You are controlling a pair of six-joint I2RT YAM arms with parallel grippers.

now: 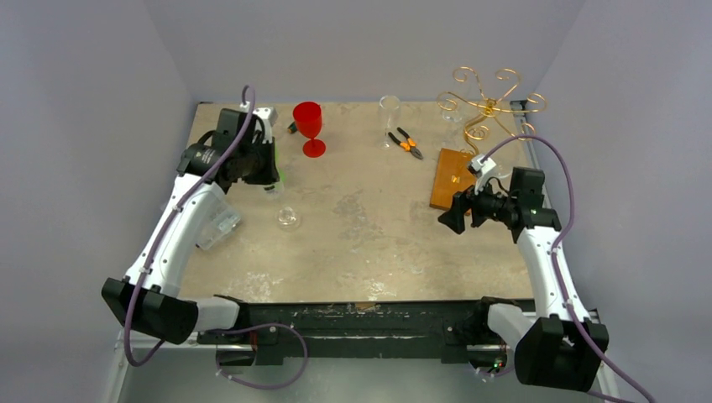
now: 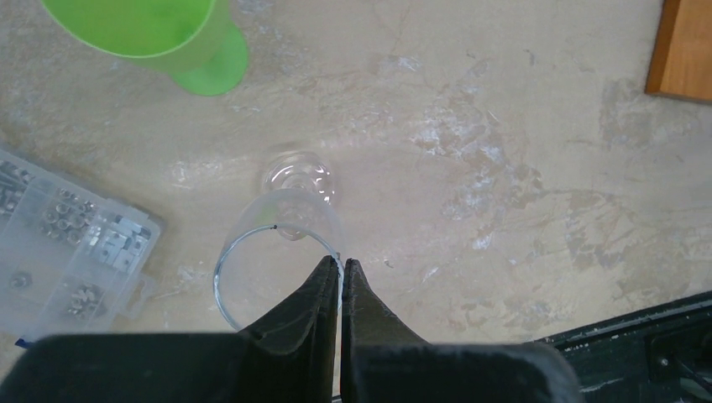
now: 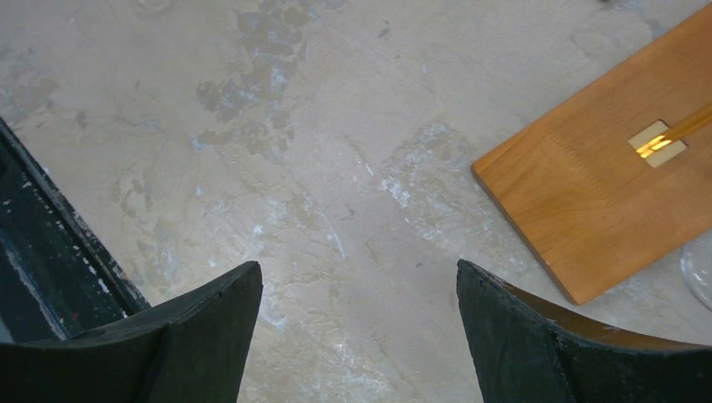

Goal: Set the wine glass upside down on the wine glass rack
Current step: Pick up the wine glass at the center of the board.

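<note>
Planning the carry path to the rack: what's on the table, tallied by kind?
Clear glasses: 2 (wine glass, tall glass)
Red glass: 1
Green glass: 1
Wire rack: 1
Pliers: 1
Parts box: 1
Small dark item: 1
Total: 8
A clear rim beside the rack, cut off, is uncounted.

Wine glass (image 2: 290, 210): clear, empty, tilted; rim clamped in left gripper (image 2: 340, 264), foot at the far end.
Wine glass rack (image 1: 485, 105): gold wire spirals, upright, far right; orange-brown wooden base (image 1: 452, 178).
</note>
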